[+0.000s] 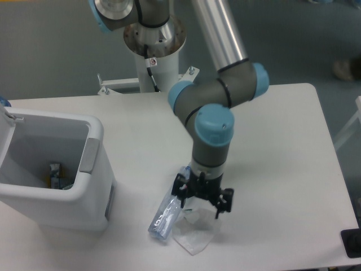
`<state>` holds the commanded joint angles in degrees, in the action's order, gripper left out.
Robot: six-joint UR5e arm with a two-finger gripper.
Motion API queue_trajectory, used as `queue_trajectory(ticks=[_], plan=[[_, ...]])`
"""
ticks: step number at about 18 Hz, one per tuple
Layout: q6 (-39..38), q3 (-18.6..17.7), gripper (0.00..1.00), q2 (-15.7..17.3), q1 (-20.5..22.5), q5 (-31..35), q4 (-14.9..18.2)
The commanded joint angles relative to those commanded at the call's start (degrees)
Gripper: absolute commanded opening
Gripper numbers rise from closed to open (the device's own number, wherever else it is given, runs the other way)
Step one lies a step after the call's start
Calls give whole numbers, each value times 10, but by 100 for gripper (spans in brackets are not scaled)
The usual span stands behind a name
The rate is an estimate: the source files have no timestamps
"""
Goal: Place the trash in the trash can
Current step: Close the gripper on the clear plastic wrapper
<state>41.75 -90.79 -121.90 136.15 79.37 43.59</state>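
A smooth white table (293,169) with rounded corners fills the view, with grey floor behind it. Nearest the camera lies one crumpled wrapper (194,237) of thin translucent white plastic, its creased edges flat on the table. Touching its left side is one crushed clear plastic bottle (165,217), long and flattened, lying slanted with its lower end toward the front edge; its upper end, with cap and label, is hidden behind the gripper. The black two-finger gripper (202,201) hangs directly over the point where bottle and wrapper meet, its fingers spread apart and nothing between them; whether the tips touch either item cannot be told. Above it rises one arm of matte grey tube with glossy light-blue joint caps. To the left, well apart from the two pieces of trash, stands one white trash can (93,169), a rectangular plastic bin with rounded corners and a grey panel on its right upper side; some small items lie at its bottom. At the back stands the arm's white cylindrical pedestal (159,62).
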Motion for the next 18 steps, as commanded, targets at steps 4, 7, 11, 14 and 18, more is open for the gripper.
queue_trajectory(ticks=[4, 7, 11, 14, 18], plan=[[3, -2, 17, -11, -8, -1, 0], [4, 2, 0, -8, -8, -2, 0], [5, 17, 0, 2, -5, -4, 0], [-1, 37, 0, 22, 2, -40, 0], [-32, 66, 0, 61, 12, -113, 4]])
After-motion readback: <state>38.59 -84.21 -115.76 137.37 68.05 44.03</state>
